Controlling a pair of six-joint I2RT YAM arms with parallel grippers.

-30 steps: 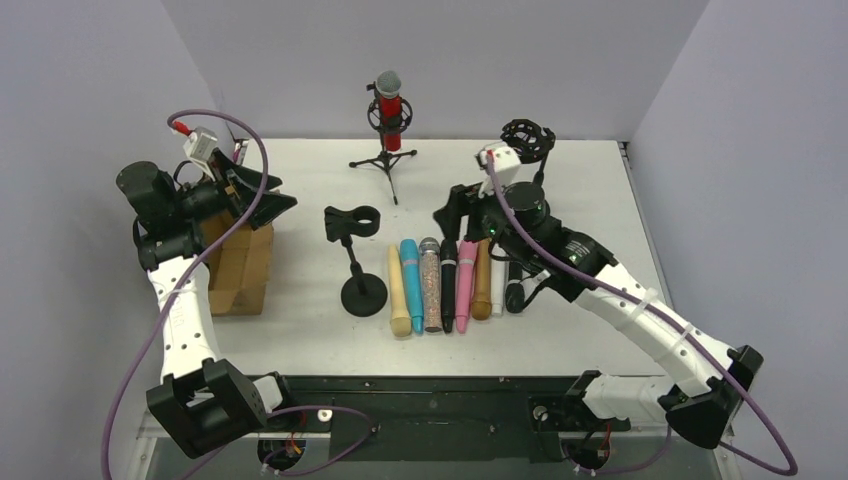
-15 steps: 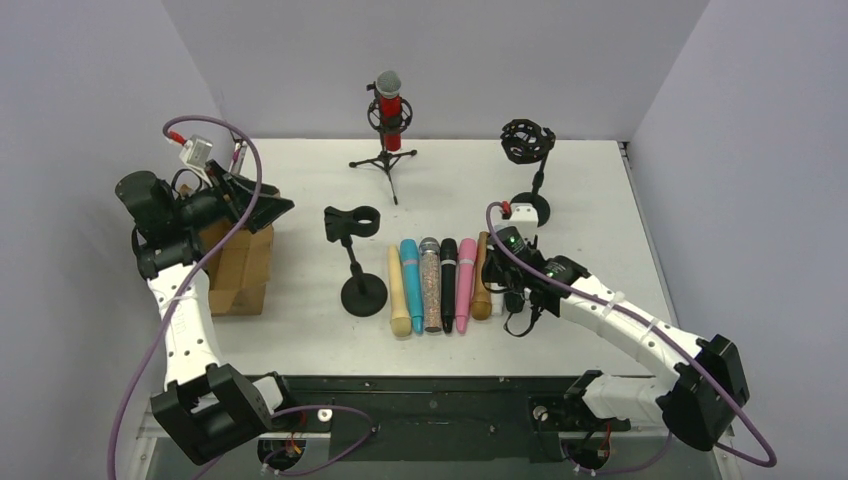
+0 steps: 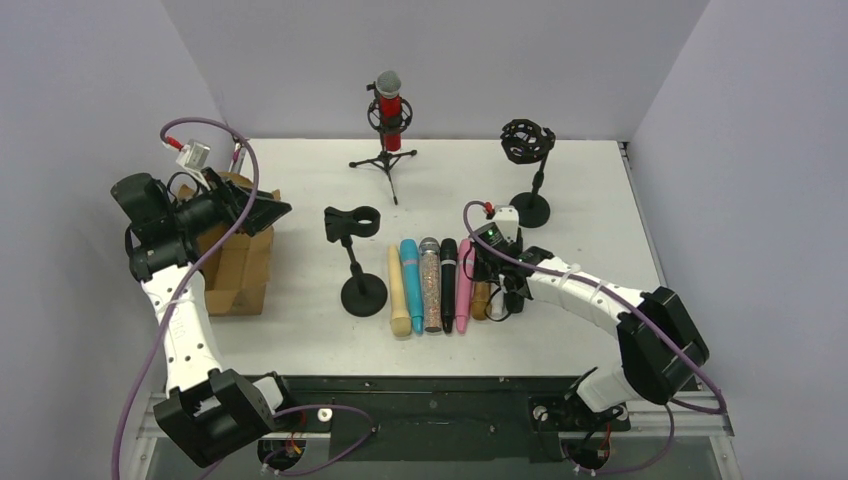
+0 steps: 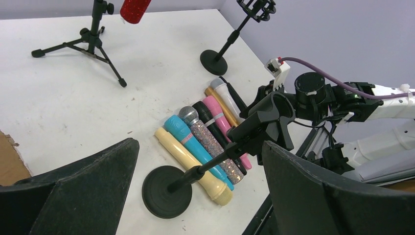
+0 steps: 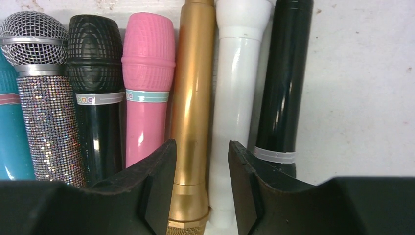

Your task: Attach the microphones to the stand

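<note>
Having descended, right gripper [image 5: 200, 143] straddles golden-brown microphone [image 5: 193, 98], jaws narrower, unclamped; left gripper [image 4: 200, 156] spread wide; white microphone [image 5: 240, 73] partly hidden.

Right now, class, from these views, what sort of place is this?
Probably a robotics lab bench, not a studio: a white table boxed by plain walls, robot arms bolted at its edge, and microphones lined up beside an empty stand.

Microphones [image 3: 447, 285] lying side by side in row; stand [image 3: 362, 295] upright beside.
</note>
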